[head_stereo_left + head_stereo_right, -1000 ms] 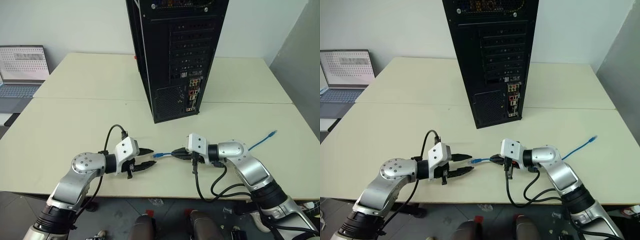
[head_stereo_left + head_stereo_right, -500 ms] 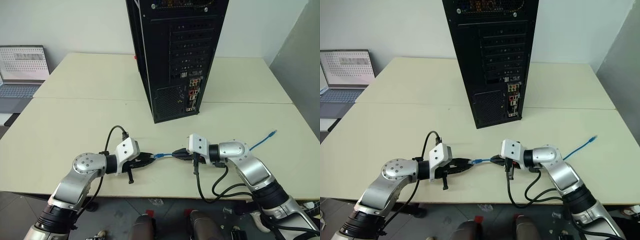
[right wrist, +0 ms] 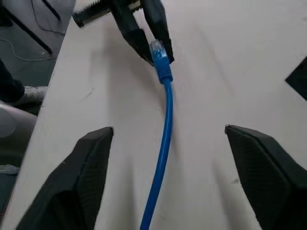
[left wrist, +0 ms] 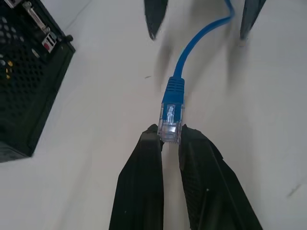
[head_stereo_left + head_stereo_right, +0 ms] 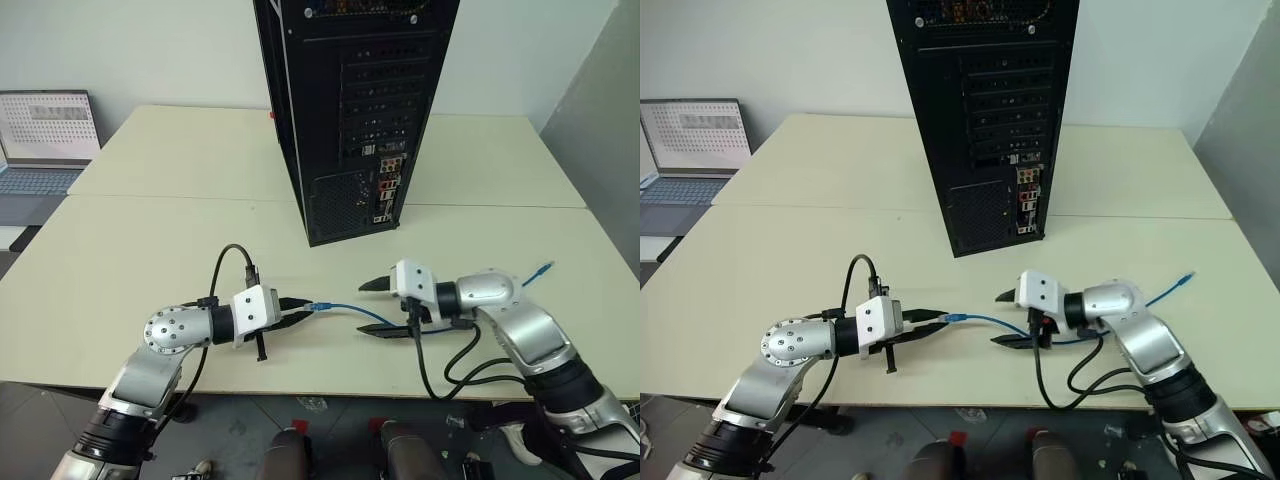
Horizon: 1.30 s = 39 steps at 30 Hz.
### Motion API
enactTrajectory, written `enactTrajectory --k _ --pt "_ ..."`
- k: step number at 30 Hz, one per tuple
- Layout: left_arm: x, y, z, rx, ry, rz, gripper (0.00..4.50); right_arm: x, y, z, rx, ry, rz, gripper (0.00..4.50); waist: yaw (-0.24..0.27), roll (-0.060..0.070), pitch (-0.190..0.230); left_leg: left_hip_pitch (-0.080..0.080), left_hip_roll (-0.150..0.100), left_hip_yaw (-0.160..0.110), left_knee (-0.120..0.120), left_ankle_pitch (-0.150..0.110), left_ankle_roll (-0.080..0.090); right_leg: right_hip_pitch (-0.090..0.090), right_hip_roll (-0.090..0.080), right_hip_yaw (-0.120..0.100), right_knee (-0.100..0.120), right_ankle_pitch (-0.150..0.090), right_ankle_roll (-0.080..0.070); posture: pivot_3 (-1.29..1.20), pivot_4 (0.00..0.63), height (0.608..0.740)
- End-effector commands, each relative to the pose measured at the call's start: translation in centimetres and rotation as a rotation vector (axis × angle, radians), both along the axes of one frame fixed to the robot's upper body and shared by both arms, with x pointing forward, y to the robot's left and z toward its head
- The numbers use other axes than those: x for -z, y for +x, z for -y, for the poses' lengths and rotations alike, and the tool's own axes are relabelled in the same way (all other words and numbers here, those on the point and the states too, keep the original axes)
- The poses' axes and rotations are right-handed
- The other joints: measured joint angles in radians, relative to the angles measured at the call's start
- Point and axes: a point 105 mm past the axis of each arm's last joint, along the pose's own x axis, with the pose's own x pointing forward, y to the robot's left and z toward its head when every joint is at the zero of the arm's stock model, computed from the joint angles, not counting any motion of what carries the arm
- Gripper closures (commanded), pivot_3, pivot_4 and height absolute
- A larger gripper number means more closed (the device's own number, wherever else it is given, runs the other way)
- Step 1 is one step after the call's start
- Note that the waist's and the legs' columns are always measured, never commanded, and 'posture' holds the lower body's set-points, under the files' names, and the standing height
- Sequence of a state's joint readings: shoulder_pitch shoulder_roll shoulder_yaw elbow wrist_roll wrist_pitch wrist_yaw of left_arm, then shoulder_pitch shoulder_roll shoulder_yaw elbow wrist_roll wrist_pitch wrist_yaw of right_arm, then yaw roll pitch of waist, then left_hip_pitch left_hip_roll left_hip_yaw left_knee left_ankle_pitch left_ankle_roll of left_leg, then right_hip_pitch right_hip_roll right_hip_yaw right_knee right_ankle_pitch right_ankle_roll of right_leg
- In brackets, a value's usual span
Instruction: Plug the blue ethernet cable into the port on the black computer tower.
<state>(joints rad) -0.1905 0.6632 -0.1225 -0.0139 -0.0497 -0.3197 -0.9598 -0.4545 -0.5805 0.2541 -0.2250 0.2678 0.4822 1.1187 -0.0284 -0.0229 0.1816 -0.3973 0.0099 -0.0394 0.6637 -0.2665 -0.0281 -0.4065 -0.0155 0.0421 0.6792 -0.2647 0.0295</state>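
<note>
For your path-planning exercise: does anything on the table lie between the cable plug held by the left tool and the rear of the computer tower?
Nothing visible does. The left tool pinches the plug of the blue ethernet cable, and bare table lies between it and the black computer tower. The open right tool sits off to the side.

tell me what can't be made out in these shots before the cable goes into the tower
- Which port on the black computer tower takes the plug: the head views show its rear connectors too small to tell apart.
- Tower's top: cut off by the upper edge in both head views.
- Middle of the blue ethernet cable: hidden behind the open right gripper and its arm in the head views.
</note>
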Motion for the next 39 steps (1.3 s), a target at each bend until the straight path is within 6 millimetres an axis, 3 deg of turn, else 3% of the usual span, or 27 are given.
enactTrajectory --k 1,7,20,21,39 --pt "-2.1 0.0 1.1 0.085 0.015 0.332 4.27 -2.3 -0.7 -0.3 0.022 0.141 -0.085 0.27 0.000 0.000 0.000 0.000 0.000 0.000 0.000 0.000 0.000 0.000 -0.001 0.000 0.000 0.000 0.000 0.00 0.150 0.740" --pt "-3.0 -0.5 1.5 0.141 0.012 0.607 4.27 -2.5 -0.1 -1.5 0.101 0.250 -0.209 0.27 -0.001 0.000 0.000 0.000 0.000 0.000 0.000 0.000 0.000 0.000 -0.002 0.000 0.000 0.000 0.000 0.00 0.150 0.740" --pt "-3.1 -0.7 1.6 0.152 0.008 0.727 4.27 -2.5 0.0 -3.2 0.106 0.341 -0.348 0.27 -0.001 0.000 0.000 -0.001 -0.001 -0.001 0.000 0.000 0.000 0.000 -0.002 -0.001 0.001 0.000 0.000 0.00 0.150 0.740" --pt "-3.2 -0.7 1.6 0.150 0.007 0.732 4.27 -2.5 0.1 -3.3 0.107 0.343 -0.352 0.62 -0.001 0.000 0.000 -0.001 -0.001 -0.001 0.000 0.000 0.000 0.000 -0.001 -0.001 0.001 0.000 0.000 0.00 0.150 0.740" --pt "-3.5 -0.5 1.8 0.120 0.010 0.780 4.27 -2.3 0.2 -3.6 0.108 0.336 -0.369 4.30 -0.001 0.000 0.000 -0.001 -0.001 -0.001 0.000 0.000 0.000 0.000 -0.001 -0.001 0.001 0.000 0.000 0.00 0.150 0.740"
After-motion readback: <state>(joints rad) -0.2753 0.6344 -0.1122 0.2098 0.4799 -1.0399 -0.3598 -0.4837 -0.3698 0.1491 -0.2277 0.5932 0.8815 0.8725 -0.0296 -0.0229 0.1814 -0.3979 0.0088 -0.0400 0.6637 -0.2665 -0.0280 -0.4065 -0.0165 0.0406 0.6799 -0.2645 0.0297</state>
